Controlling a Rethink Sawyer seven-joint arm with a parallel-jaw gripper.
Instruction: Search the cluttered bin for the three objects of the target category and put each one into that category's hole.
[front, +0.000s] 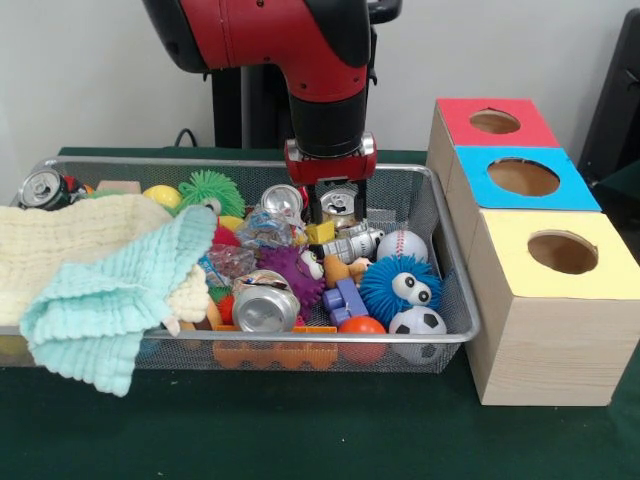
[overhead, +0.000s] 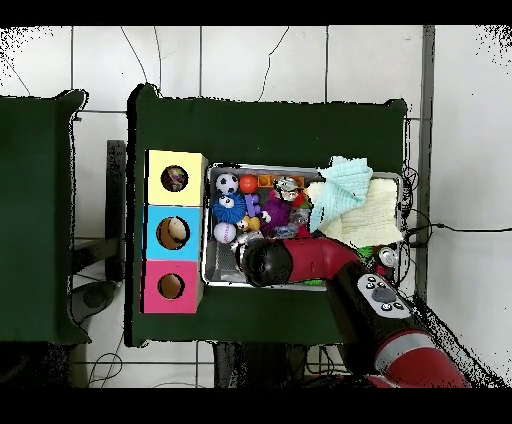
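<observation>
Claw: gripper (front: 338, 210) low in the wire bin (front: 452, 262), fingers straddling an upright soda can (front: 339, 204); open around it, contact partly hidden.
Target guess: cans, judging from where the claw sits; category not stated.
Can at claw: back right of bin, 12 o'clock of the toy robot figure (front: 354, 242).
Other cans: crushed can (front: 265, 301) front centre, top facing camera; silver can (front: 282, 203) at 9 o'clock of claw; another can (front: 42, 188) far-left back corner, above the cream towel (front: 70, 248).
Handling: thin aluminium, light, slick, dents easily; pinch across mid-body, gentle squeeze. Crushed one is lopsided, likely to twist.
Clutter: mint cloth (front: 120, 300) drapes over front-left rim, may hide items; blue spiky ball with eyes (front: 400, 288), baseball (front: 402, 245), soccer ball (front: 417, 324) at right.
Holes: red box (front: 492, 122), blue box (front: 524, 177), yellow box (front: 562, 252) at 3 o'clock of bin.
Risk: can slips on lift.
</observation>
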